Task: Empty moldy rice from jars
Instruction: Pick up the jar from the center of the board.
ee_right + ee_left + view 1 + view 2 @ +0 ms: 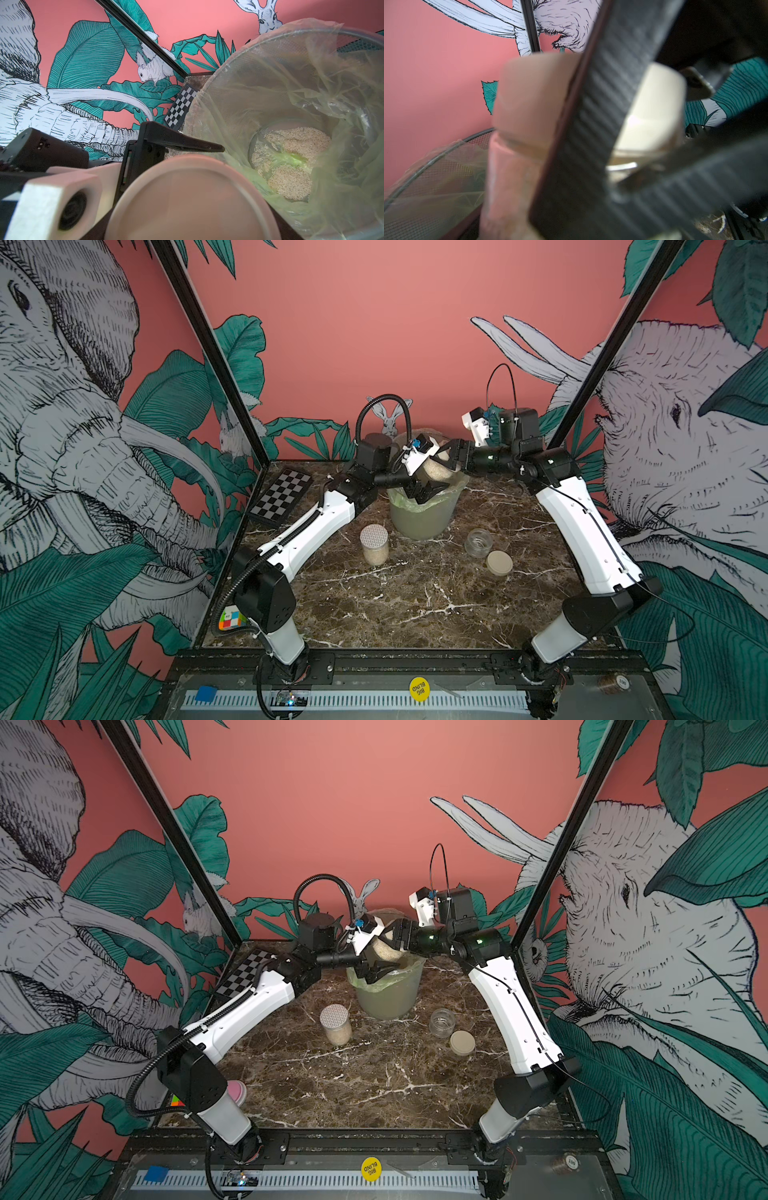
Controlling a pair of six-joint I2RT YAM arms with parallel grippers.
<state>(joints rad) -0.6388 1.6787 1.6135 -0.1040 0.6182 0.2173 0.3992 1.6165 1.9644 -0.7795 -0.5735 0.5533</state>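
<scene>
This is a robot test cell in a lab, not a home: a marble-look desk closed in by printed jungle panels on black frame posts, the left arm and right arm fixed on a metal rail, and a checkerboard plate lying near the corner

Beige lid beside bagged bin holding loose rice.

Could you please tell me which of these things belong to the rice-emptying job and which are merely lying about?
Job in hand:
held rice jar
lined bin
dotted-lid jar
empty jar
loose beige lid
dumped rice

Lying about:
checkerboard
colour cube
pink disc
yellow sticker
</scene>
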